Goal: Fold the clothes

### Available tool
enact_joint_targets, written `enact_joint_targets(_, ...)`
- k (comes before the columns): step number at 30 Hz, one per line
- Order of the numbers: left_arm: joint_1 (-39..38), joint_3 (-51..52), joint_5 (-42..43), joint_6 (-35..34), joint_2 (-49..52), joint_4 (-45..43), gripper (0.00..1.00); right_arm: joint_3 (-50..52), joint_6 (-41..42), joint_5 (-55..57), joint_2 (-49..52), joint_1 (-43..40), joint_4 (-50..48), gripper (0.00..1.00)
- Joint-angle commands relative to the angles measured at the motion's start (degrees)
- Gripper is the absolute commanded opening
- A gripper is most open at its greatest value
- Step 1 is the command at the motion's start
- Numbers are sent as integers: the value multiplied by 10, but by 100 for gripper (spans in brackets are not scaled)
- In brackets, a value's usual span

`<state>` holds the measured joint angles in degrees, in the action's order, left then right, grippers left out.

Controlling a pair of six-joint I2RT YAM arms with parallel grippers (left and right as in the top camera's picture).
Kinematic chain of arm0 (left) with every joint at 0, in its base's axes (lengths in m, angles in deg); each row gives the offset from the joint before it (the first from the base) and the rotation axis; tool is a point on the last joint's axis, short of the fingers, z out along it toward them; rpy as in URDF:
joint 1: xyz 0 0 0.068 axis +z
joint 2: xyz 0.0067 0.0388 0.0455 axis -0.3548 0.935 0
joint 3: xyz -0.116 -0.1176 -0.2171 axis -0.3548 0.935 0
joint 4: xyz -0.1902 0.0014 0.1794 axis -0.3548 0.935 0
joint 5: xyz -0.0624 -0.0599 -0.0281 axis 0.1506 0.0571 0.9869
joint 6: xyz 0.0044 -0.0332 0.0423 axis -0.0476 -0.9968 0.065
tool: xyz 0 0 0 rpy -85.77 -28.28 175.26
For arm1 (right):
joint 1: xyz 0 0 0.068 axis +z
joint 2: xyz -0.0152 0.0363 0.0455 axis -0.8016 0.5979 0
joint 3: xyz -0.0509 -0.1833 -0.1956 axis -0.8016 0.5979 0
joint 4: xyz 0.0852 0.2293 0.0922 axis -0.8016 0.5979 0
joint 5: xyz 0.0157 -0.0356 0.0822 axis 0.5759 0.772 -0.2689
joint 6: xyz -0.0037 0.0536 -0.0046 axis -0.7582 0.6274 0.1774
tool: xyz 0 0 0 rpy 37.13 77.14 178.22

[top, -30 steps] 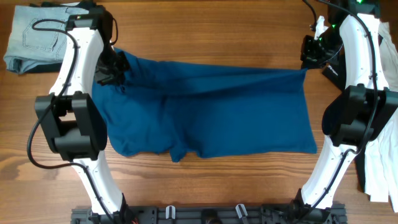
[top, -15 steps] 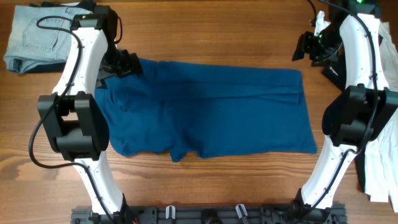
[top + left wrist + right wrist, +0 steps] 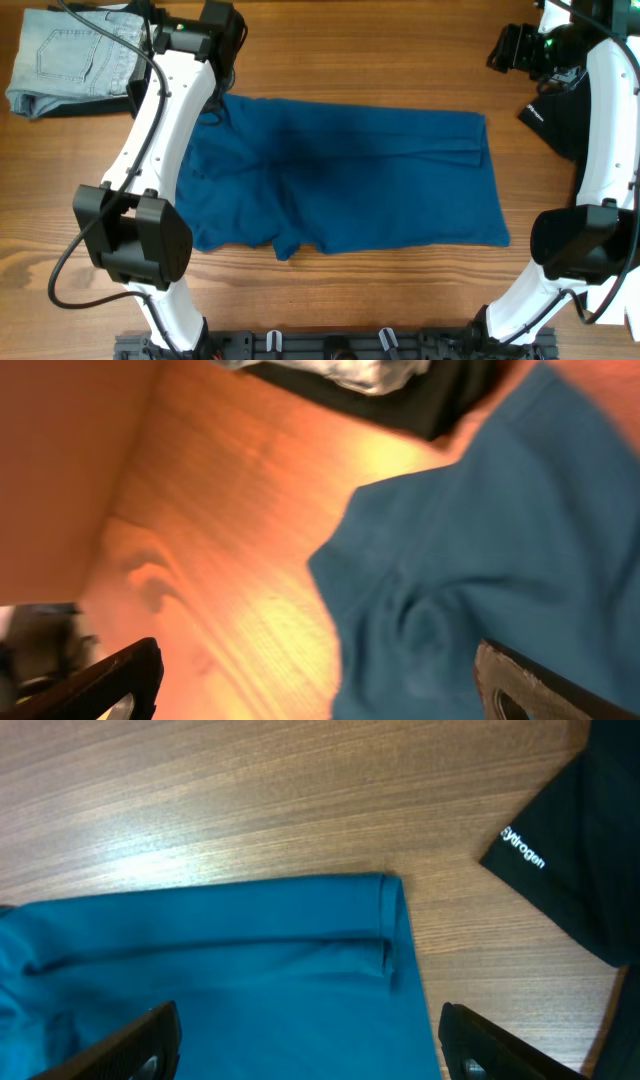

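One fold at most looks done, I'd say: the shirt (image 3: 340,175) lies mid-table as a wide, flat band, and along its far edge near the right end a second layer edge shows, so it reads as doubled over lengthwise. That's a judgement; I can't count layers from here. Left to do: the crosswise folds, since it spans most of the table (image 3: 350,300) between the two arms. Cloth is plain deep blue and soft. The right end is square and smooth, the left end rumpled with a puckered corner, and the near edge is uneven with a small bulge left of centre. Left gripper (image 3: 315,685) hangs over the table's far-left area above that puckered corner, fingers wide apart, nothing between them. Right gripper (image 3: 310,1040) is over the table's far-right area above the shirt's far-right corner, fingers also spread, holding nothing. Neither touches the cloth.
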<state>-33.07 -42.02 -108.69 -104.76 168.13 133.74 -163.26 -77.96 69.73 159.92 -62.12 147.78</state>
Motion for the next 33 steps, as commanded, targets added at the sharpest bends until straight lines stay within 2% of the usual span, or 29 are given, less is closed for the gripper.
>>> enact_joint_targets(1,1,-4,-27,-19,-2,29,100,-3,5,-7,-4,1,4,84)
enact_joint_targets(5,1,-4,107,-19,-12,39,100,-3,10,-6,-44,25,16,90)
enact_joint_targets(7,-1,-4,140,-19,-22,48,100,-3,25,6,-62,42,30,90)
enact_joint_targets(13,-10,-4,203,-19,-71,73,100,-3,77,65,-88,87,109,91)
enact_joint_targets(22,-11,10,311,-21,-179,99,100,97,97,37,-132,100,105,93)
enact_joint_targets(29,-46,202,327,-126,-280,75,100,291,99,-12,-233,109,3,93)
enact_joint_targets(33,-102,346,408,-156,-348,-33,100,369,95,-30,-253,109,-47,93)
